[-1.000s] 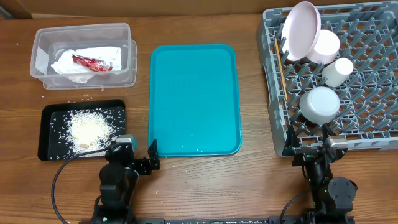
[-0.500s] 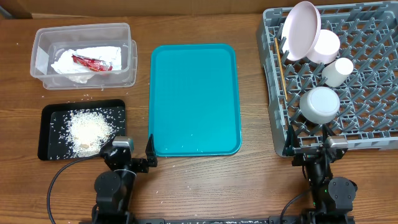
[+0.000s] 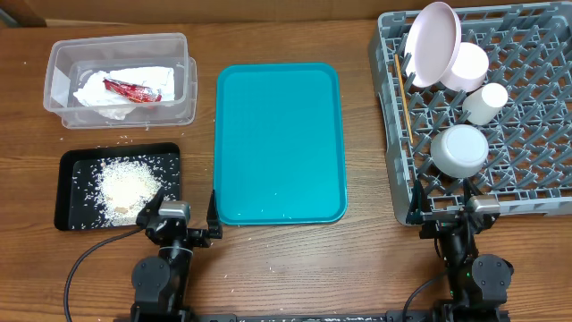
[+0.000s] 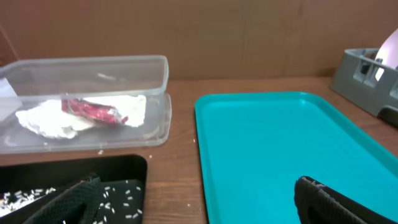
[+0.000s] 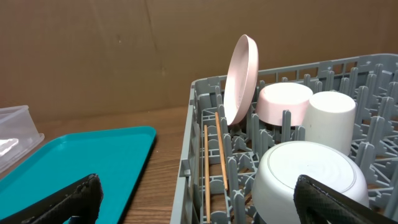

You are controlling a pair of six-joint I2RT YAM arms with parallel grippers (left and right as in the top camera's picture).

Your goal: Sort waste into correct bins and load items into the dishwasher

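The left black two-finger gripper (image 3: 177,209) sat low and pointed forward, its jaws spread wide with nothing between them (the wrist view caught only the dark fingertips (image 4: 74,196) at the lower corners). The black left arm (image 3: 161,279) was folded up close behind it. The right black two-finger gripper (image 3: 469,208) was likewise spread wide and empty, facing forward, with the black right arm (image 3: 474,273) tucked in behind.
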